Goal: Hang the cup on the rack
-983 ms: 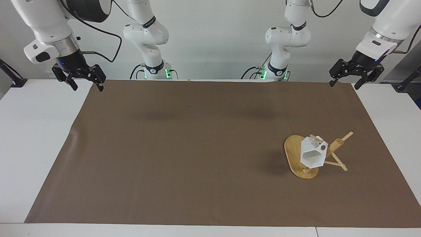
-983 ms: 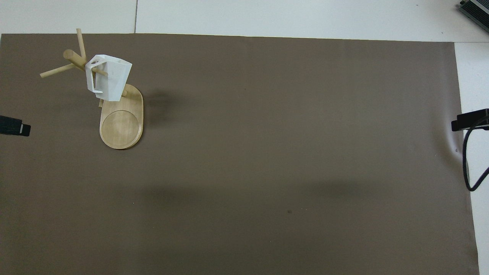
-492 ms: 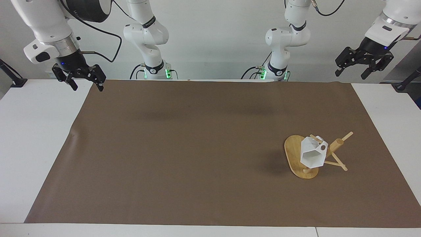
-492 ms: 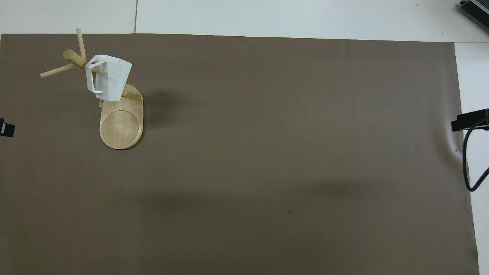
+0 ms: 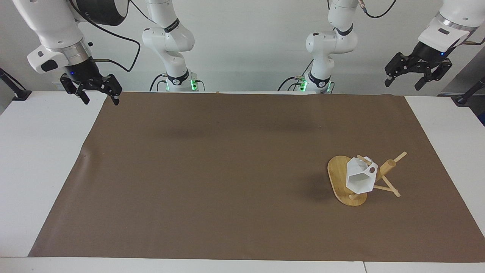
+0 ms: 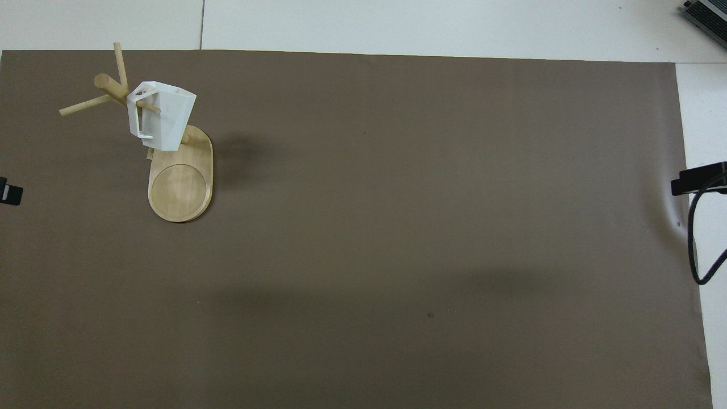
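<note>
Hanging from a thin peg of the rack (image 5: 343, 180), by its blocky handle with the round hole: the cup (image 5: 360, 178), small, matte white, faceted, its hexagonal mouth tipped toward the facing camera. Showing at the lower right of the facing view and the upper left of the overhead view (image 6: 162, 116). Standing on the brown mat (image 5: 227, 170) toward the left arm's end of the desk (image 5: 38, 151): the rack, light bamboo, with an oval flat base (image 6: 180, 187), a thick round post and thin crossing sticks poking out past the cup.

Hovering at the upper right of the facing view, over the mat's corner nearest the robots: the left end effector (image 5: 418, 74), fingers standing apart, gripping nothing. Hovering at the upper left of that view, over the mat's edge: the right end effector (image 5: 99, 94), fingers likewise spread and holding nothing. Waiting well apart from cup and rack, both arms.
</note>
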`<state>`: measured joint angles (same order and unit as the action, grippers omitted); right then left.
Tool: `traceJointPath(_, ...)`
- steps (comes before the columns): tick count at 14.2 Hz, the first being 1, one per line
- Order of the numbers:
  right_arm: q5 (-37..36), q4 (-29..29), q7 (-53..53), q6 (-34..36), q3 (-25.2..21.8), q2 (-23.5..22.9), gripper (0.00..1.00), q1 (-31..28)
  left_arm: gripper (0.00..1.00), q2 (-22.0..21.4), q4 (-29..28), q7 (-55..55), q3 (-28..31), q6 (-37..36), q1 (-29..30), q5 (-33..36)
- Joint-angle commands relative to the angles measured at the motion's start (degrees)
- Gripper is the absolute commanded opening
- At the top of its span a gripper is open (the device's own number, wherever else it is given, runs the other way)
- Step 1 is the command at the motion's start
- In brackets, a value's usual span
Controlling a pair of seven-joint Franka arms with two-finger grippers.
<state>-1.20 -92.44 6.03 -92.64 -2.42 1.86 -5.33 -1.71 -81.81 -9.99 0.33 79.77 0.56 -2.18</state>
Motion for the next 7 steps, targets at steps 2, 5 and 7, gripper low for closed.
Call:
traceJointPath(2,0.14,-1.78,-0.49,-0.35,0.22,1.57,1.0,-0.12,1.0,-0.31,0.07,0.5,-0.6,-0.84,0.58,2.62)
traceJointPath(5,0.14,-1.78,-0.49,-0.35,0.22,1.57,1.0,-0.12,1.0,-0.31,-0.19,1.72,-0.6,-0.49,0.4,3.41)
traceJointPath(7,0.14,-1.78,-0.49,-0.35,0.22,1.57,1.0,-0.12,1.0,-1.18,-1.59,3.49,-0.68,-0.23,0.4,3.41)
